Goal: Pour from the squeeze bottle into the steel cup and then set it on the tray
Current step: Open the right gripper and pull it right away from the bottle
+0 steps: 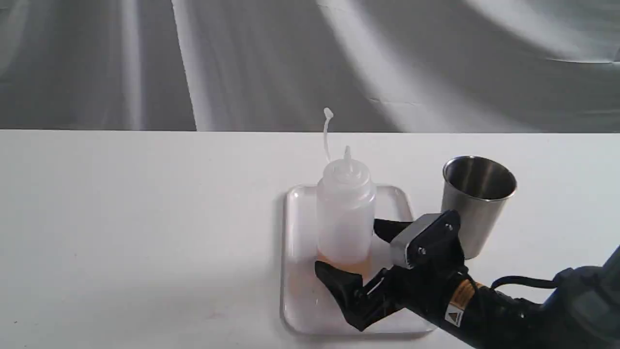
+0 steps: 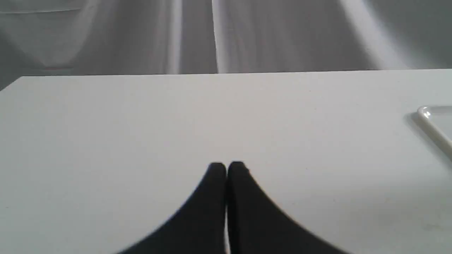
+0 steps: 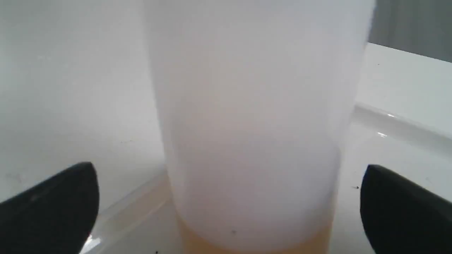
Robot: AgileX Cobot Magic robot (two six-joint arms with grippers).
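Right pincer (image 1: pixel 356 251) spread wide, flanking squeeze bottle (image 1: pixel 346 218) untouched on tray (image 1: pixel 298 291); left pincer (image 2: pixel 226 167) closed

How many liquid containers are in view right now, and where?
2. The squeeze bottle stands upright on the tray; the steel cup stands on the table, beside the tray's right edge in the exterior view. The right arm could hide something small behind it.
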